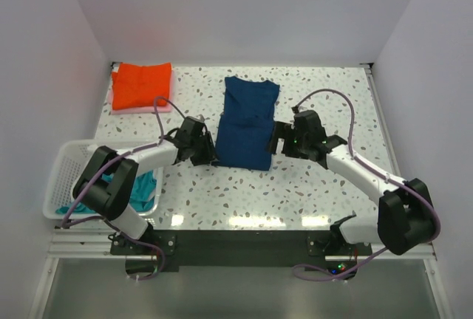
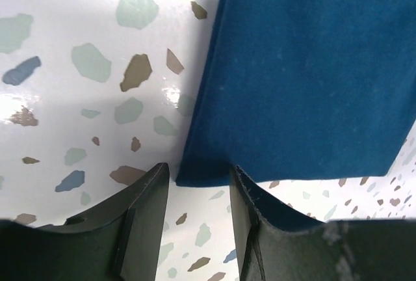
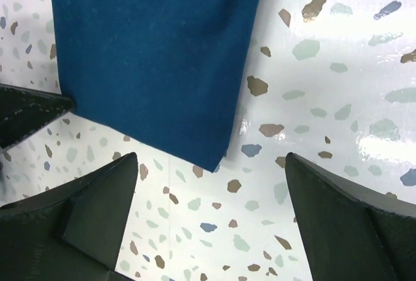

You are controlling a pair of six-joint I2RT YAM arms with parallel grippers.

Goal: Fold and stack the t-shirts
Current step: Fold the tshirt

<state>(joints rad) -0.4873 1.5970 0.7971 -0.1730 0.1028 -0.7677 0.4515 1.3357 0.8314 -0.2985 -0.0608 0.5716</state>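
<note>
The left claw (image 2: 198, 178) stands narrowly parted at the near left corner of the folded navy cloth t-shirt (image 1: 247, 123). The right claw (image 3: 211, 160) gapes wide at its near right corner. The shirt lies flat mid-way across the speckled white terrazzo counter (image 1: 325, 186). A folded orange-red cloth t-shirt (image 1: 140, 85) sits at the far left corner.

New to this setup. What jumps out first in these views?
A navy t-shirt, folded into a long panel, lies in the middle, with the left gripper and right gripper both open at its near corners. A folded orange-red t-shirt sits far left, and a white basket holding teal cloth stands at the near left edge.
</note>
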